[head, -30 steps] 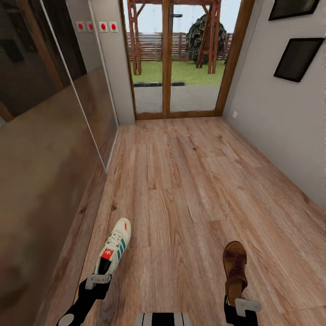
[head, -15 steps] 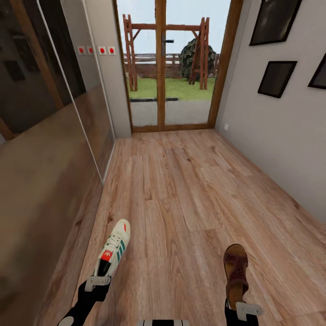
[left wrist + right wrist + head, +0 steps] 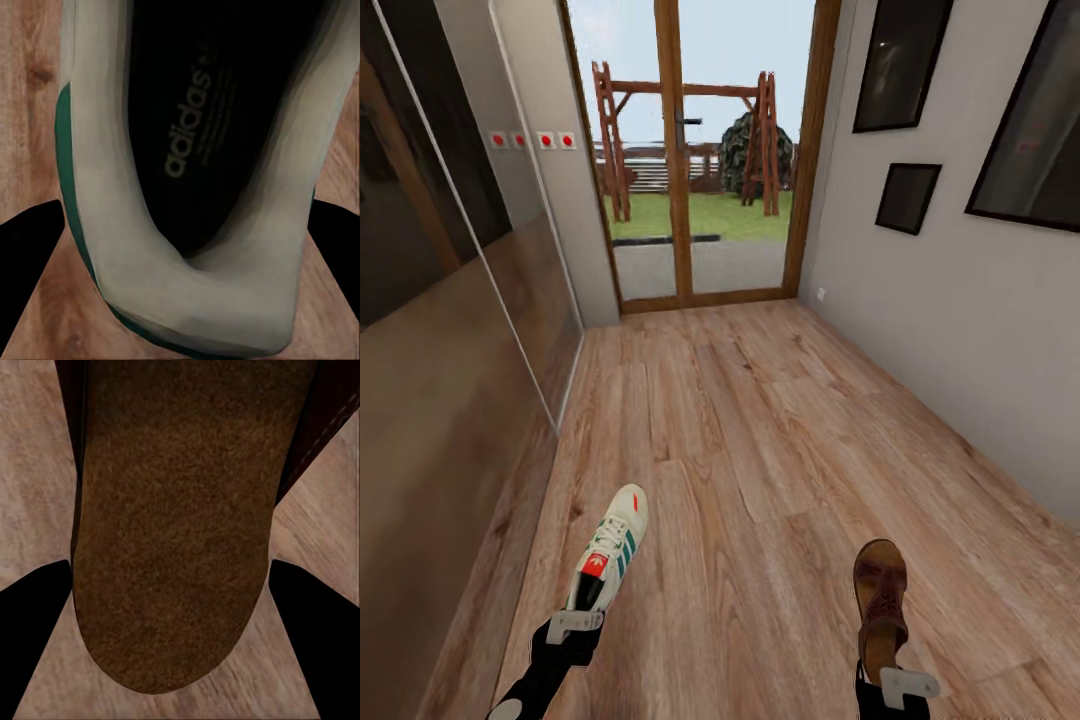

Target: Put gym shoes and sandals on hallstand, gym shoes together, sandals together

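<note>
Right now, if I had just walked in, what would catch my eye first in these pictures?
Probably the two shoes held out low in the head view: a white gym shoe with green stripes gripped at its heel by the left gripper, and a brown sandal gripped at its heel by the right gripper. Beyond them the wooden corridor floor runs to a glass door with a garden outside.

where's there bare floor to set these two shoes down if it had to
Bare corridor floor runs from the gym shoe and sandal to the glass door, between the mirrored wall and the picture wall. Nowhere looks crowded.
</note>
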You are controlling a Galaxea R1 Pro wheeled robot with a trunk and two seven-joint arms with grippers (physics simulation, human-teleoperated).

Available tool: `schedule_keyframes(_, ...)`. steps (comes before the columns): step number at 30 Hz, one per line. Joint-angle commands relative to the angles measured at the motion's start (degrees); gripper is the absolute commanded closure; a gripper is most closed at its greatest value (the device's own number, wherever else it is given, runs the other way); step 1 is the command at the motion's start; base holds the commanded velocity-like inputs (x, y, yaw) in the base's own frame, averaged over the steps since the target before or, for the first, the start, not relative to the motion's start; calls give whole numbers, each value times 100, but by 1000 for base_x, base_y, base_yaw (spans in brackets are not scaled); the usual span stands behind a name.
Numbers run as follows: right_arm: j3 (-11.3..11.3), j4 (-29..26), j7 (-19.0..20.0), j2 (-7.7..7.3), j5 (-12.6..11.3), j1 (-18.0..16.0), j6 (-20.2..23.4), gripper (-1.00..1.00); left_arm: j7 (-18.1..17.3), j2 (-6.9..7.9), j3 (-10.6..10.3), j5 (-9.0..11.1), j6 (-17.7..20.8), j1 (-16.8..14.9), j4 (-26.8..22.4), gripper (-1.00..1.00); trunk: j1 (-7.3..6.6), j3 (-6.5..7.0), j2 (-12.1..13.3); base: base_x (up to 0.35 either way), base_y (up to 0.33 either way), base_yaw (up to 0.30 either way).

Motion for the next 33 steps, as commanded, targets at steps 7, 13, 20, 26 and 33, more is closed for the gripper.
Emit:
schedule_keyframes(7, 5, 79, -52, 18, 38, -4, 9, 100, -45, -5, 46, -55, -28, 14, 50, 100, -155, 168, 281, 0, 0, -232)
schedule_keyframes(13, 6, 89, -50, 21, 44, -4, 10, 100, -45, -2, 52, -59, -292, 22, 113, 100, -265, 297, 481, 0, 0, -233)
schedule_keyframes(20, 0, 94, -49, 19, 45, -4, 10, 100, -50, 0, 47, -55, -363, 25, 118, 100, -265, 343, 481, 0, 0, -233)
schedule_keyframes(26, 0, 92, -57, 26, 40, -4, 10, 100, -48, -2, 46, -62, -369, 25, 119, 100, -265, 372, 481, 126, -55, -177)
schedule_keyframes(33, 0, 90, -58, 27, 38, -4, 10, 100, -31, 35, 69, -63, -367, 28, 159, 100, -265, 376, 481, 275, -123, -84)
